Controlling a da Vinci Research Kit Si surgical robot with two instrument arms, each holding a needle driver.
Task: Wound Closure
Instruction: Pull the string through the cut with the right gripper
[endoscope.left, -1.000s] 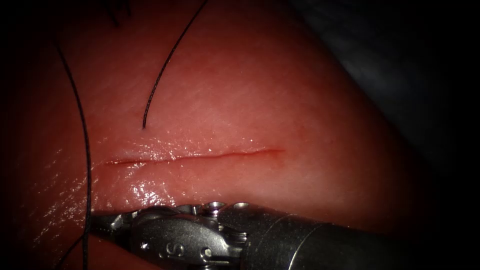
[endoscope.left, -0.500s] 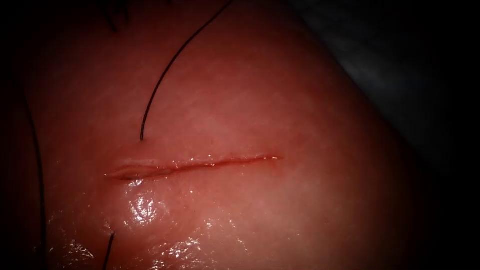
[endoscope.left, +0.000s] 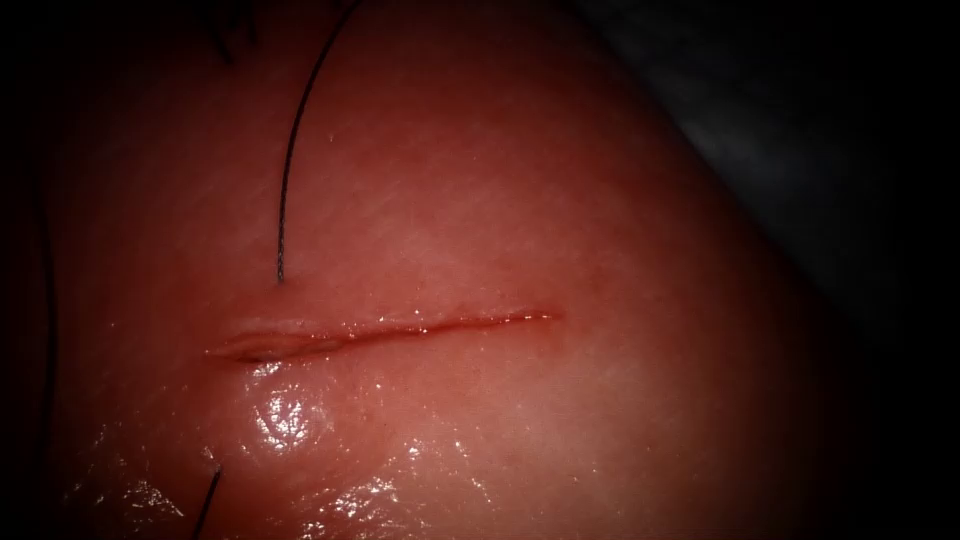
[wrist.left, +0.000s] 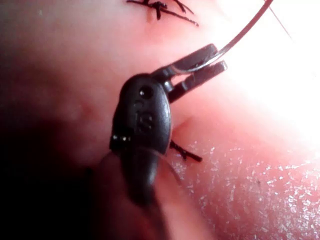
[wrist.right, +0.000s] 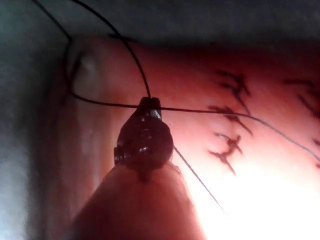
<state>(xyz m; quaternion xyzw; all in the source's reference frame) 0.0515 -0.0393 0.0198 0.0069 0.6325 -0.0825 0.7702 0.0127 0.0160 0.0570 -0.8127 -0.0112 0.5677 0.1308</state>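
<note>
1. The needle is a thin, curved steel wire. In the left wrist view it arcs up and away from the left tool, clear of the tissue.
2. The left tool's jaws are closed on the needle near one end of its curve; the rest of the curve runs out past the picture's edge.
3. The thread is dark and fine. In the endoscope view one strand comes down from the top and meets the tissue just above the left end of the cut; a short piece of thread shows at the bottom edge below that end.
4. The cut is a shallow, reddish line running left to right, gaping slightly at its left end, with wet shine on the tissue below it.
5. In the right wrist view the right tool has its jaws closed on the thread, which runs out to both sides of the tip.
6. Knotted stitches with short cut ends lie on the tissue beyond the right tool.
7. Each tool points away from its camera over the tissue.
</note>
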